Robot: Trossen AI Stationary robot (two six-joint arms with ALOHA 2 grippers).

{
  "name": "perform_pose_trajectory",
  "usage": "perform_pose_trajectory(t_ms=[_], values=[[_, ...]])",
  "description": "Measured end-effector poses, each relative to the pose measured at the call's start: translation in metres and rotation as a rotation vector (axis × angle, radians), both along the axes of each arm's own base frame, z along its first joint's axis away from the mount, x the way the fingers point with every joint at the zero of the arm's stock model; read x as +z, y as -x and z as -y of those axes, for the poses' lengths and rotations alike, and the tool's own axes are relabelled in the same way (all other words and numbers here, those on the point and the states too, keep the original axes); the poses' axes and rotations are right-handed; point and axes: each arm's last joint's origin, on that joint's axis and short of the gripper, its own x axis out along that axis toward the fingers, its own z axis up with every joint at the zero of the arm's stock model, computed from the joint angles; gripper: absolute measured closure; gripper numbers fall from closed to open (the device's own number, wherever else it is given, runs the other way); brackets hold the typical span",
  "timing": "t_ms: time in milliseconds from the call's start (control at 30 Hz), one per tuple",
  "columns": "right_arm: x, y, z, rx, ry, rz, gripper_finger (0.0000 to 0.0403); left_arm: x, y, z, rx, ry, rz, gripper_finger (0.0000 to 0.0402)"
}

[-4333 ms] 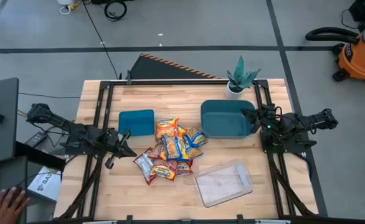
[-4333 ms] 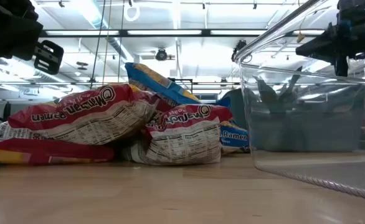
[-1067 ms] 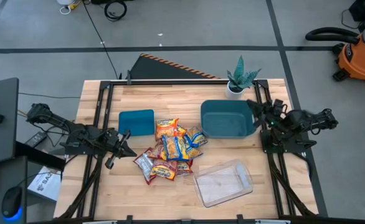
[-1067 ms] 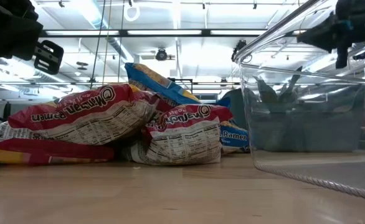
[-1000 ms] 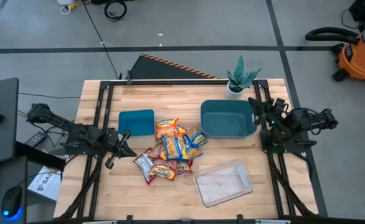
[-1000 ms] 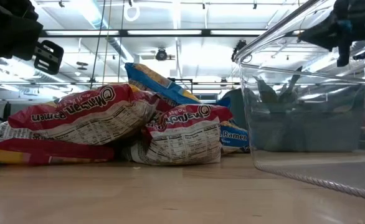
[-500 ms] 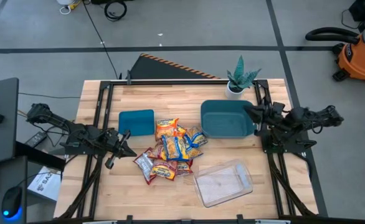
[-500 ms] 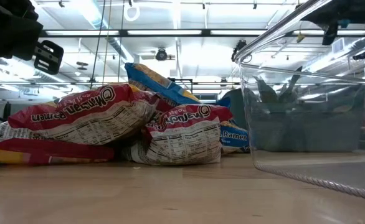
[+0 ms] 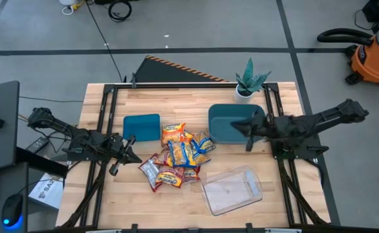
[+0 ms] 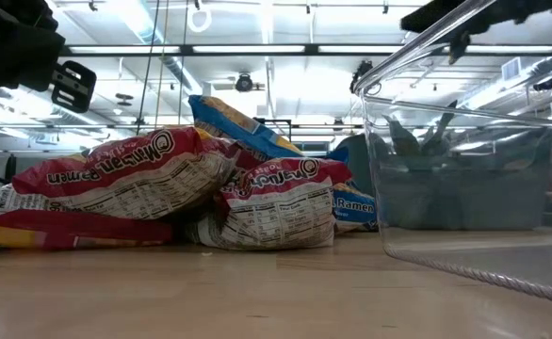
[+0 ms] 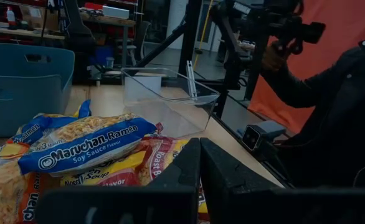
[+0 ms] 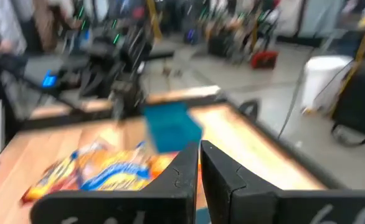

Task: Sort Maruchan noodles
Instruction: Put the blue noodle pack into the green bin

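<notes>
Item 1. Maruchan noodles (image 9: 178, 156): shiny flat plastic ramen packets in blue-and-yellow, red-and-yellow and orange, lying in one overlapping pile at the middle of the pale wooden table (image 9: 105, 197). None sits in a container, so sorting looks not yet begun. In the low view the red-and-yellow packets (image 10: 125, 179) lie lowest with a blue-and-yellow one (image 10: 243, 127) tilted on top; mixed stacking means top packets probably must come off first.

Item 2. Large teal plastic bin (image 9: 227, 115), at 2 o'clock from the pile, open side up, presumably one destination.

Item 3. Small teal rectangular bin (image 9: 141, 127), at 10 o'clock from the pile, just beside it; likely a second destination.

Item 4. Clear plastic tray (image 9: 231, 189), at 4 o'clock from the pile, apparently holding nothing; likely a third.

Item 5. Right gripper (image 9: 248, 136): arm stretched out over the large teal bin's 3 o'clock rim, pointing toward the pile; fingers pressed together, carrying nothing, per the right wrist view. Judged: reaching for a packet.

Item 6. Left gripper (image 9: 121, 155): waiting at 9 o'clock of the pile, fingers closed on nothing.

Item 7. Small potted green plant (image 9: 248, 83), at the table's 1 o'clock corner, clear of the work.
</notes>
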Motion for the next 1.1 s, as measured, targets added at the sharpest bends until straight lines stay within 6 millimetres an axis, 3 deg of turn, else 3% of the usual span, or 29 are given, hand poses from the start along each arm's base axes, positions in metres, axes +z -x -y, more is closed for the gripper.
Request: perform_pose_trajectory(t_ms=[467,900,1100], values=[[0.001,-0.098,-0.025,0.103,0.015,-0.413,0.0373,0.0,0.0,0.0,0.0,0.0,0.0,0.0388],[-0.044,-0.151,-0.037,0.215,0.072,-0.669,0.0239,0.0,0.0,0.0,-0.001,0.0,0.0,0.0388],[-0.056,-0.166,-0.039,0.228,0.126,-0.834,0.0227,0.0,0.0,0.0,-0.001,0.0,0.0,0.0388]])
